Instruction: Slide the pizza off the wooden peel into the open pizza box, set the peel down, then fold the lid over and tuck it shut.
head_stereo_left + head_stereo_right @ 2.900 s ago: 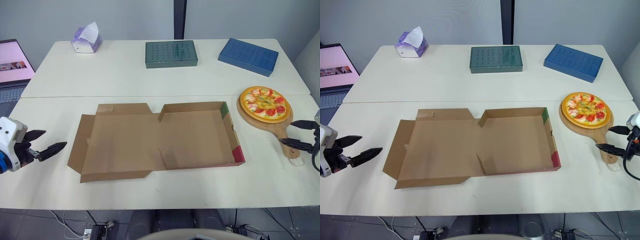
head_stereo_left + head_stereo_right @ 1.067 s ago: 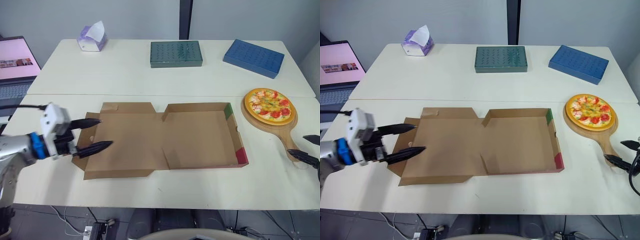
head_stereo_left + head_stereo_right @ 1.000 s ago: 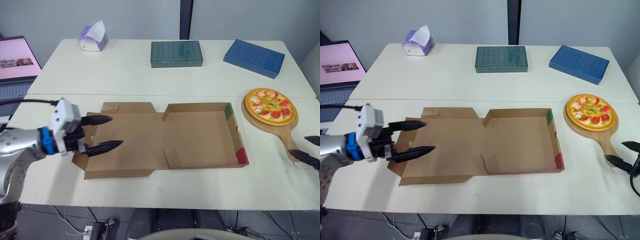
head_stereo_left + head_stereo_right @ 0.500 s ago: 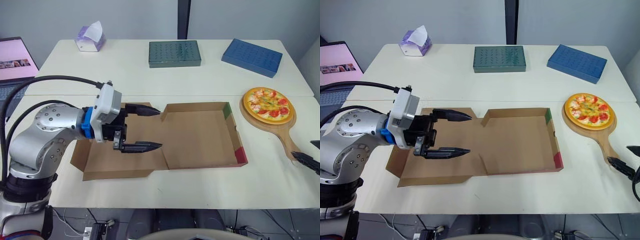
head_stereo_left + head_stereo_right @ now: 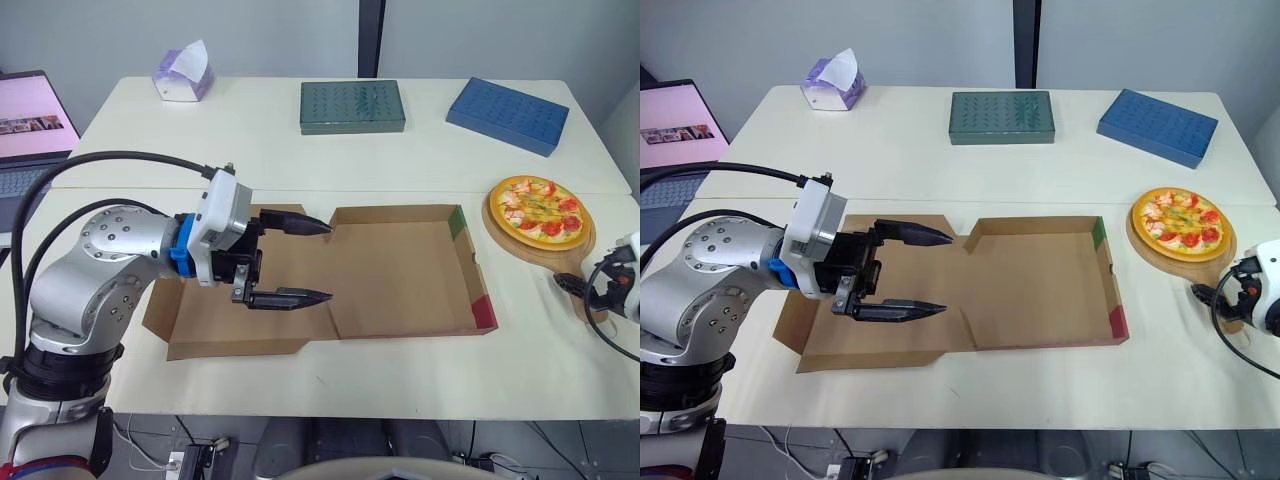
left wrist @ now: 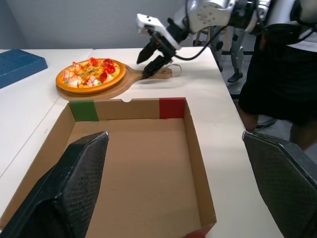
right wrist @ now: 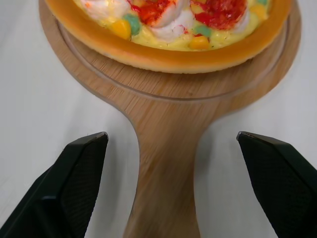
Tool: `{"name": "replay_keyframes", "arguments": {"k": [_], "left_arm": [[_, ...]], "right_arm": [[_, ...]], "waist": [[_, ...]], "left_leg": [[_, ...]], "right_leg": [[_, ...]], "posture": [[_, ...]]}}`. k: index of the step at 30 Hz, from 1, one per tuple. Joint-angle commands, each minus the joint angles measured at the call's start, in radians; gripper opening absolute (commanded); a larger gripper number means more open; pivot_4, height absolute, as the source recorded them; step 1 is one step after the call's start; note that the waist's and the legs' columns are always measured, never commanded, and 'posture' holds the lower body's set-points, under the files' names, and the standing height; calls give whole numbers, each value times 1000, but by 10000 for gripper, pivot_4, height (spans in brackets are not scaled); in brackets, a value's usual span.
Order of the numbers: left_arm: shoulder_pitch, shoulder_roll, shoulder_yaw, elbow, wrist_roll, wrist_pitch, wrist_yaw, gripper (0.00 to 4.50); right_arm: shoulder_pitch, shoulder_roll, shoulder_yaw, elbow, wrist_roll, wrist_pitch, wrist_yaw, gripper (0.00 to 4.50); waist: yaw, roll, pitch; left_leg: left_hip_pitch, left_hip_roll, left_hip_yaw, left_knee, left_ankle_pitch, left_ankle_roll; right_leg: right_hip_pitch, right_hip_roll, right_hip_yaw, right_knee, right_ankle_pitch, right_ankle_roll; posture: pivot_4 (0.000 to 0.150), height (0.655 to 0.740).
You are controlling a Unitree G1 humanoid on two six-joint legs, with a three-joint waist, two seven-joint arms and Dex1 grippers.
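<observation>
Hiding peel [image 5: 556,256] handle's end: right gripper [image 5: 578,281]

The left arm is being held bent across the front, its left hand [image 5: 326,261] being pointed toward the robot's right with both fingers spread wide. The right hand [image 7: 172,135] is being held low, angled inward, its fingers being parted widely.

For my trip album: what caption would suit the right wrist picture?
Open right gripper poised either side of the handle of the peel, with the pizza lying on it.
</observation>
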Motion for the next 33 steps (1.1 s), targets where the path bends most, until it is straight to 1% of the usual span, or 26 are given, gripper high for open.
{"name": "replay_keyframes", "arguments": {"k": [1, 7, 10, 13, 18, 19, 20, 24, 28, 31, 33], "left_arm": [[-19, -11, 3, -24, -18, -8, 5, 45000], [-23, -39, 3, -23, -18, -25, 2, 45000], [-30, -45, 0, -16, -12, -30, 3, 45000], [-35, -49, 0, -9, -10, -34, 7, 45000], [-39, -46, 1, 0, -1, -37, 9, 45000], [-40, -45, 1, 1, -1, -36, 9, 45000], [-41, -44, 2, 2, 0, -35, 9, 45000], [-34, -33, 14, 11, 12, -34, 16, 45000], [-40, -25, 29, 29, 19, -33, 32, 45000], [-38, -19, 39, 35, 23, -35, 34, 45000], [-36, -15, 49, 38, 23, -32, 37, 45000]], "right_arm": [[-63, -16, -2, 75, -3, 25, -12, 44756], [-95, -13, 40, 124, 9, 77, 38, 44756], [-90, -1, 60, 130, -3, 60, 47, 44756], [-82, 8, 79, 138, -20, 26, 49, 38805], [-88, 29, 71, 151, -6, 8, 45, 20756], [-90, 32, 69, 153, -8, 4, 42, 17616], [-92, 38, 60, 155, -3, 6, 36, 15577], [-101, 63, 0, 144, 10, -76, 14, 15560], [-112, 103, -83, 85, 45, -169, 5, 15560], [-123, 113, -118, 56, 56, -199, -12, 15560], [-129, 111, -135, 41, 67, -212, -14, 15560]], "waist": [[1, 0, 0], [0, 0, 0], [0, -1, 0], [0, -2, -1], [-2, -7, -2], [-2, -8, -3], [-2, -9, -3], [-4, -10, -3], [-8, -9, -3], [-10, -6, -1], [-9, -1, 2]], "left_leg": [[0, 0, 0, 0, 0, 0], [0, 0, 0, 1, 0, 0], [0, 0, 0, 1, 0, 0], [1, 0, -1, 1, 0, 0], [2, 1, -1, 1, 0, 0], [2, 1, -1, 1, 0, 0], [2, 1, -1, 1, 0, 0], [3, 1, -1, 1, 0, 0], [2, 1, -1, 1, 0, 0], [0, 1, 0, 1, 0, 0], [-1, 1, 0, 1, 0, 0]], "right_leg": [[0, 0, 0, 0, 0, 0], [0, 0, 0, 0, 0, 0], [0, 0, 0, 0, 0, 0], [1, 0, -1, 0, 0, 0], [3, 1, -1, 0, 0, 0], [3, 1, -1, 0, 0, 0], [3, 1, -1, 0, 0, 0], [3, 1, -1, 0, 0, 0], [2, 1, 0, 0, 1, 0], [-1, 1, 1, 0, 1, 0], [-2, 1, 1, 0, 1, 0]], "posture": [[1500, 7400], [1500, 7400], [1500, 7400], [1500, 7400], [1500, 7400], [1500, 7400], [1500, 7400], [1500, 7400], [1500, 7400], [1500, 7400], [1500, 7400]]}}
